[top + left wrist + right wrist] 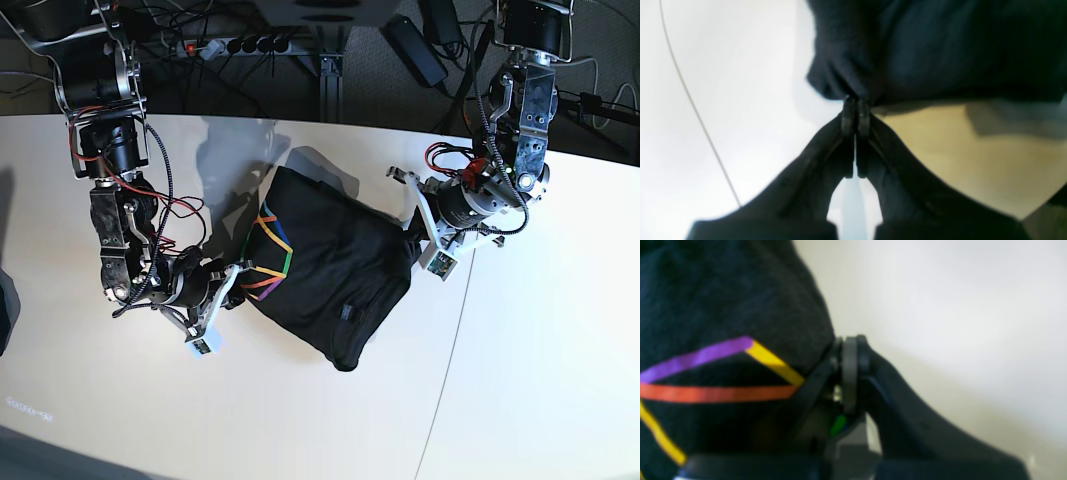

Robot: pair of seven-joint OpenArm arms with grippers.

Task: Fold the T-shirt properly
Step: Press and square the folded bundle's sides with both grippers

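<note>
Base view shows the T-shirt (330, 275), black and bunched, held up over the counter (300, 420) near its middle. Rainbow lines show on the cloth at its 9 o'clock edge. The right tool (232, 282) is at that edge, closed tight on the fabric beside the print. The left tool (415, 245) is at the 3 o'clock edge, also closed, with a fold of black cloth pinched between its tips. A power strip (235, 45) lies beyond the counter at 12 o'clock.
</note>
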